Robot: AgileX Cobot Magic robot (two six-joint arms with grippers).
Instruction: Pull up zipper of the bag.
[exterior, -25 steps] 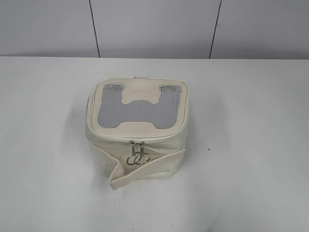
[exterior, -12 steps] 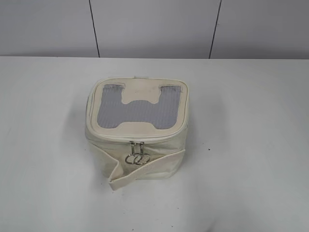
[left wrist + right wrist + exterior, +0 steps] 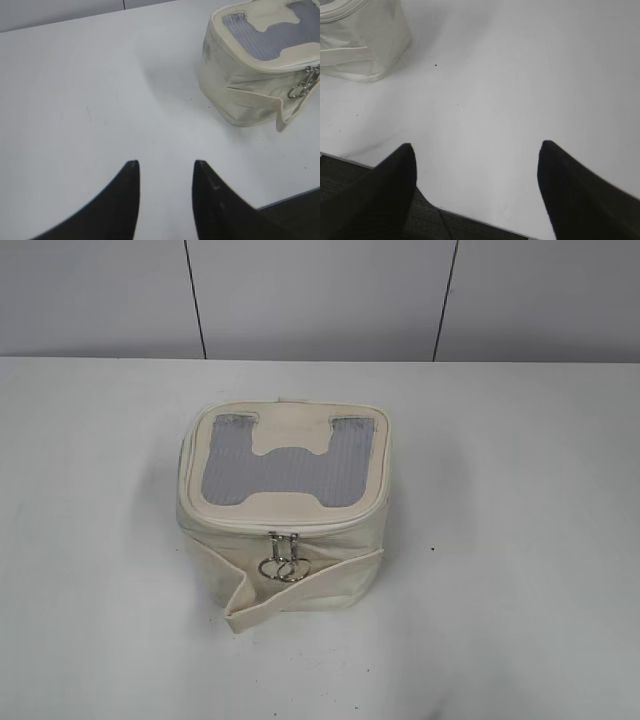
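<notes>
While the bag (image 3: 283,512) sits mid-table (image 3: 520,490) with zipper (image 3: 283,536) pulls hanging in front, the left gripper (image 3: 164,167) and right gripper (image 3: 476,150) hover apart from it, jaws spread, empty.

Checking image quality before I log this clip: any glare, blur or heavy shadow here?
Exterior view: even light, soft shadow left of the bag, zipper pulls sharp. Left wrist view: left gripper fingers dark, soft-edged. Right wrist view: right gripper fingers likewise blurred; no glare.
</notes>
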